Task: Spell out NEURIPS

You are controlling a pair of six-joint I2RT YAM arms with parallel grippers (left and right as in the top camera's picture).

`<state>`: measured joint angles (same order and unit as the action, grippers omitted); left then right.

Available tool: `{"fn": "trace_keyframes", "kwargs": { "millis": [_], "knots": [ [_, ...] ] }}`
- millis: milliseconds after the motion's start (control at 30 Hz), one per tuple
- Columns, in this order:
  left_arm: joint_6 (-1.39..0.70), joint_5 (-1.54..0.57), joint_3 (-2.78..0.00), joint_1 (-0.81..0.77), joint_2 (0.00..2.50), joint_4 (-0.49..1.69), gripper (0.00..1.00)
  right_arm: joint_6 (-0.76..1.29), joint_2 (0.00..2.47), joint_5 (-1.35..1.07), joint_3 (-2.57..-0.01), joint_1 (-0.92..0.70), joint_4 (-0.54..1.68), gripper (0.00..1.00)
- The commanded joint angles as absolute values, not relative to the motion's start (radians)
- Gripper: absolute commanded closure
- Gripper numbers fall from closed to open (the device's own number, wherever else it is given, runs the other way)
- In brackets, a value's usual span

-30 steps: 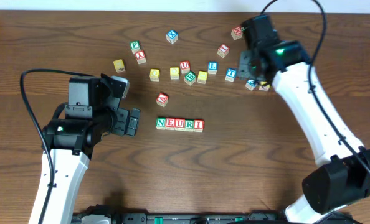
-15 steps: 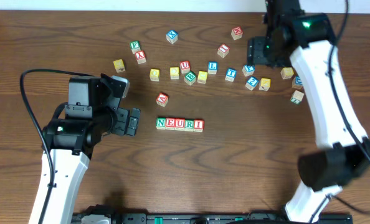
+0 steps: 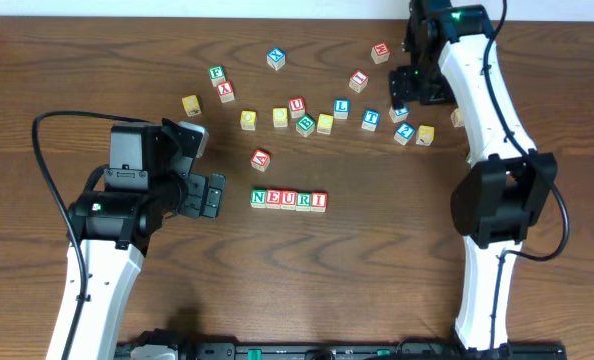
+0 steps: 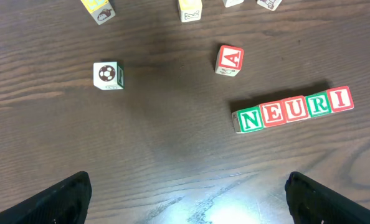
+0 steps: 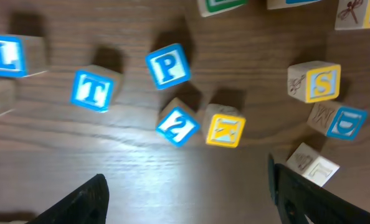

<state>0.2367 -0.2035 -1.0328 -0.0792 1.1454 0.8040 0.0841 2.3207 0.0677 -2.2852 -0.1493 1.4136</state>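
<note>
Far left, the left gripper (image 4: pixel 186 186) hangs with jaws spread, empty. Mid-table, the NEURI row (image 3: pixel 289 200) sits touching. On the right, blue P cube (image 5: pixel 167 65) and yellow S cube (image 5: pixel 322 81) lie loose, with the right gripper (image 5: pixel 186 186) above them, jaws spread, empty.

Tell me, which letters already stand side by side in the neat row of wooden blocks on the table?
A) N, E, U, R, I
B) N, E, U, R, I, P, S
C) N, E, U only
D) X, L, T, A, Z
A: the row of blocks reads N, E, U, R, I and ends there, while the blue P block lies apart among the loose blocks.
</note>
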Motion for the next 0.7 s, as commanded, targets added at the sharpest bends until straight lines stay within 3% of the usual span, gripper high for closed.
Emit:
{"fn": "trace_keyframes", "kwargs": {
  "millis": [0, 200, 667],
  "knots": [
    [0.242, -0.194, -1.060, -0.075, 1.145, 0.804, 0.02, 0.011, 2.365, 0.076, -2.311, -0.126, 1.393, 0.22],
    [0.242, -0.194, -1.060, -0.075, 1.145, 0.804, 0.02, -0.033, 2.386, 0.102, -2.311, -0.126, 1.347, 0.16],
    [0.242, -0.194, -1.060, -0.075, 1.145, 0.804, 0.02, -0.122, 2.394, 0.060, -2.310, -0.165, 1.163, 0.21]
  ]
}}
